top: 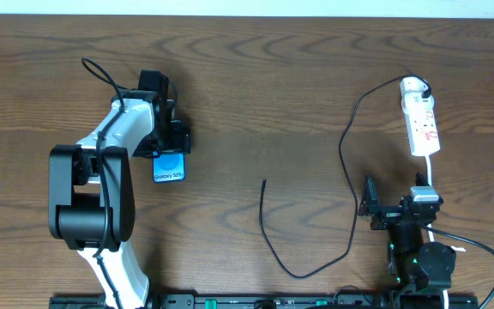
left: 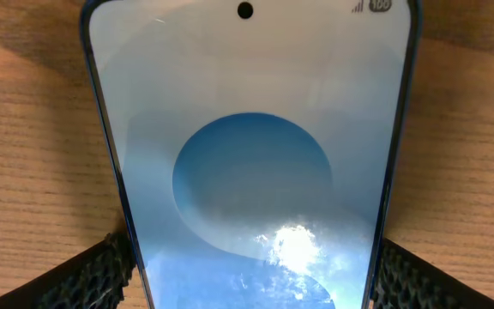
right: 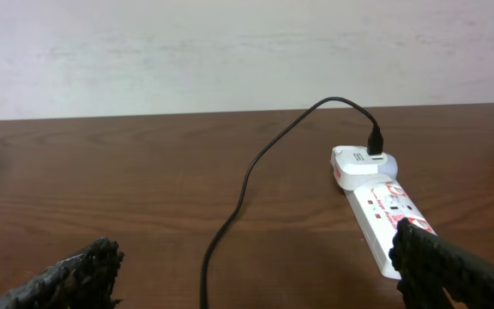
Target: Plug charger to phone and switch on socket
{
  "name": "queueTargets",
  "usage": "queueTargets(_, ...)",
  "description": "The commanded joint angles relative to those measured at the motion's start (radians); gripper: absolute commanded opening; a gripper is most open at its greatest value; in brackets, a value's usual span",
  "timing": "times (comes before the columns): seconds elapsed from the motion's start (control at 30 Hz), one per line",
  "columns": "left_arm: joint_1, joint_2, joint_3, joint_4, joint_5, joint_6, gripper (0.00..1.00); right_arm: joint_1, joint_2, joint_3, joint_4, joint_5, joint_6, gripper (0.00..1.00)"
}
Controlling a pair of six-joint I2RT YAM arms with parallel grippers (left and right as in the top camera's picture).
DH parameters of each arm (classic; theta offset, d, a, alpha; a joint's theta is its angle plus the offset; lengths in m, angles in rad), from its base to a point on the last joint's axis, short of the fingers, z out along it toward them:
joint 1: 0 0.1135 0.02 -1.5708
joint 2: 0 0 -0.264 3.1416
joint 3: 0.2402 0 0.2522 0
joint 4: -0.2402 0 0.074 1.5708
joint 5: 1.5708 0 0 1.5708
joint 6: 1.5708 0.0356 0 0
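Left gripper [left: 251,257] straddles the phone [top: 169,168], a finger [left: 101,270] at each long edge. Pressing or merely beside, I cannot tell. The phone lies flat on the table [top: 247,69], long axis running between those fingers. Right of the phone, well apart, sits the free tip of the charger [top: 262,193] — the right gripper [right: 256,257], released wide and empty, is beyond it. The socket [top: 422,127] lies farther still. The phone's port is hidden — cut off at the wrist, facing sideways overhead.
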Motion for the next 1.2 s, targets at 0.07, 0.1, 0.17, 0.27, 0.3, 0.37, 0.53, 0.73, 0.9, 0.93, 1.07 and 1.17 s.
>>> queueTargets(0.07, 0.002, 0.031, -0.024, 0.006, -0.027, 0.006, 0.88, 0.006, -0.003, -0.004, -0.001, 0.004, 0.010, 0.99)
queueTargets(0.1, 0.002, 0.031, -0.024, 0.006, -0.027, 0.006, 0.87, 0.006, -0.003, -0.004, -0.001, 0.004, 0.010, 0.99)
queueTargets(0.17, 0.002, 0.031, -0.024, 0.006, -0.027, 0.006, 0.87, 0.006, -0.003, -0.004, -0.001, 0.004, 0.010, 0.99)
queueTargets(0.27, 0.002, 0.031, -0.024, 0.005, -0.027, 0.006, 0.87, 0.006, -0.003, -0.004, -0.001, 0.004, 0.010, 0.99)
queueTargets(0.3, 0.002, 0.031, -0.024, 0.005, -0.027, 0.006, 0.85, 0.006, -0.003, -0.004, -0.001, 0.004, 0.010, 0.99)
queueTargets(0.37, 0.002, 0.031, -0.024, 0.005, -0.027, 0.006, 0.84, 0.006, -0.003, -0.004, -0.002, 0.004, 0.010, 0.99)
queueTargets(0.53, 0.002, 0.031, -0.024, 0.005, -0.027, 0.006, 0.84, 0.006, -0.003, -0.004, -0.001, 0.004, 0.010, 0.99)
queueTargets(0.73, 0.002, 0.031, -0.024, 0.005, -0.027, 0.006, 0.83, 0.006, -0.003, -0.004, -0.002, 0.004, 0.010, 0.99)
queueTargets(0.9, 0.002, 0.031, -0.024, 0.005, -0.027, 0.006, 0.82, 0.006, -0.003, -0.004, -0.001, 0.004, 0.010, 0.99)
queueTargets(0.93, 0.002, 0.031, -0.024, 0.005, -0.027, 0.006, 0.82, 0.006, -0.003, -0.004, -0.001, 0.004, 0.010, 0.99)
queueTargets(1.07, 0.002, 0.031, -0.024, 0.005, -0.027, 0.006, 0.82, 0.006, -0.003, -0.004, -0.001, 0.004, 0.010, 0.99)
queueTargets(1.17, 0.002, 0.031, -0.024, 0.005, -0.027, 0.006, 0.81, 0.006, -0.003, -0.004, -0.002, 0.004, 0.010, 0.99)
